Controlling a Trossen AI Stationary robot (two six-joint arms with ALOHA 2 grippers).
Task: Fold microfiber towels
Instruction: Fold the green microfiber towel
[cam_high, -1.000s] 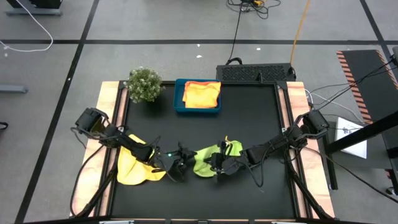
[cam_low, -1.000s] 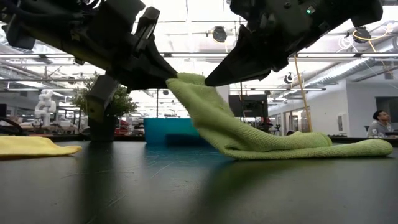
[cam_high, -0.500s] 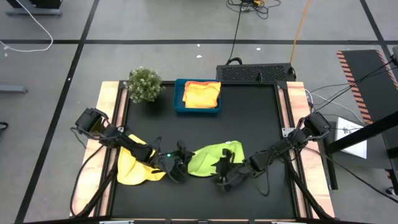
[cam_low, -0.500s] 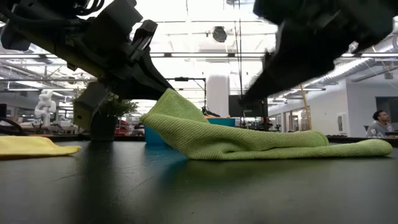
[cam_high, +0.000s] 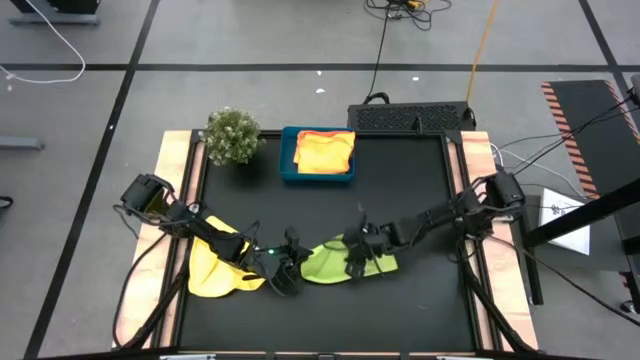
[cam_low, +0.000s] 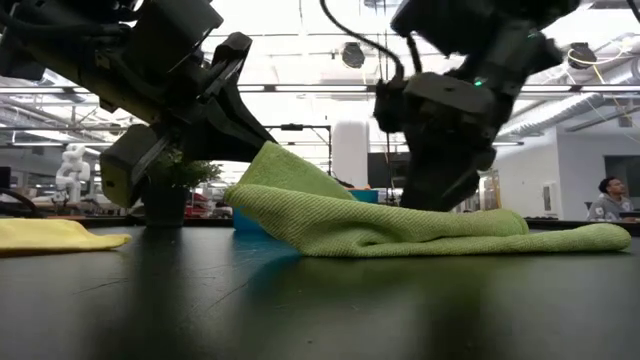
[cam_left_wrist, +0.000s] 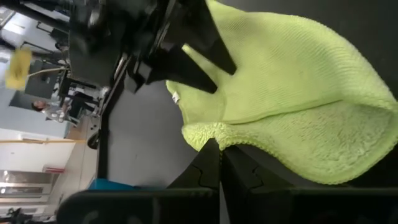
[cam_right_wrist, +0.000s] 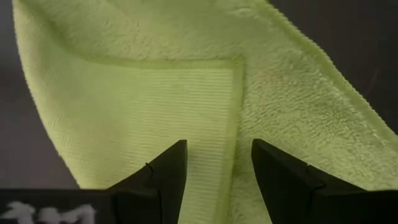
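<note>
Left gripper (cam_low: 258, 143) pinches green towel (cam_low: 400, 225) edge, lifted. Right gripper (cam_right_wrist: 214, 165) parted, empty, over towel. Yellow towel (cam_high: 212, 268) partly hidden under left arm.

I see a blue tray (cam_high: 289, 165) at the table's far edge, a small bushy plant (cam_high: 231, 135) just left of it.

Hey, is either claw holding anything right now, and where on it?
The left claw is shut on an edge of the lime green towel, lifting it off the table. The right claw is open above the towel, holding nothing.
</note>
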